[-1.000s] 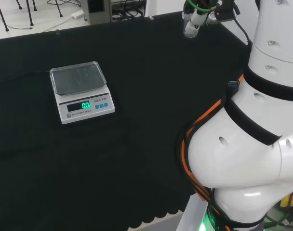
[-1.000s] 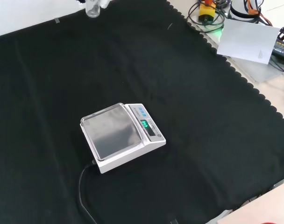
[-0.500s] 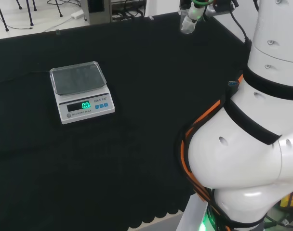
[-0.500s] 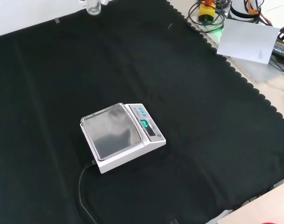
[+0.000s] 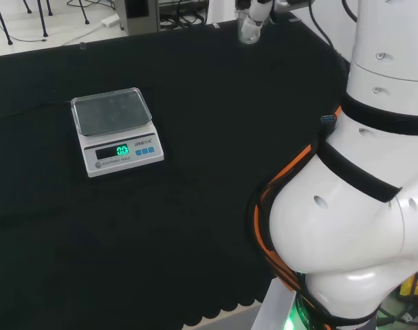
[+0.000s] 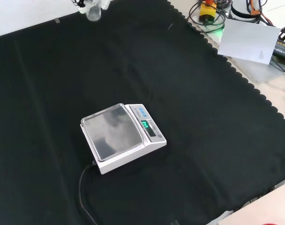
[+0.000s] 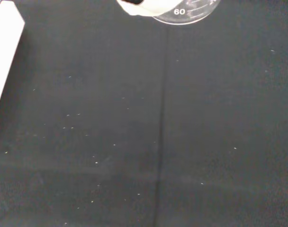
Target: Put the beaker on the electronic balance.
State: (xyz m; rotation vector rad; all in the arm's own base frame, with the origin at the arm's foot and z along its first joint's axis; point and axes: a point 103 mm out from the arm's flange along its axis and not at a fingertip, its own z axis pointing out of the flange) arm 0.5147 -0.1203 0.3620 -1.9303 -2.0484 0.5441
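A clear glass beaker (image 5: 249,31) hangs above the far edge of the black cloth, held from above by the hand (image 5: 261,8), whose fingers curl round it. In the front view the beaker (image 6: 93,11) is at the top left with bits of the hand (image 6: 105,3) beside it. The wrist view has the beaker's base (image 7: 187,12) with a white finger (image 7: 143,6) across it. The white electronic balance (image 5: 117,132) stands on the cloth at the head view's left, its pan (image 6: 113,132) bare and its display lit green.
The arm's big white links (image 5: 360,192) stand at the head view's right. A black cable (image 6: 82,192) runs from the balance toward the front view's lower edge. Off the cloth at the front view's top right lie a white sheet (image 6: 248,40) and cables. A white strip (image 7: 3,52) shows in the wrist view.
The hand has carried the beaker leftward in the head view and slightly lower in the front view. The balance has stayed put.
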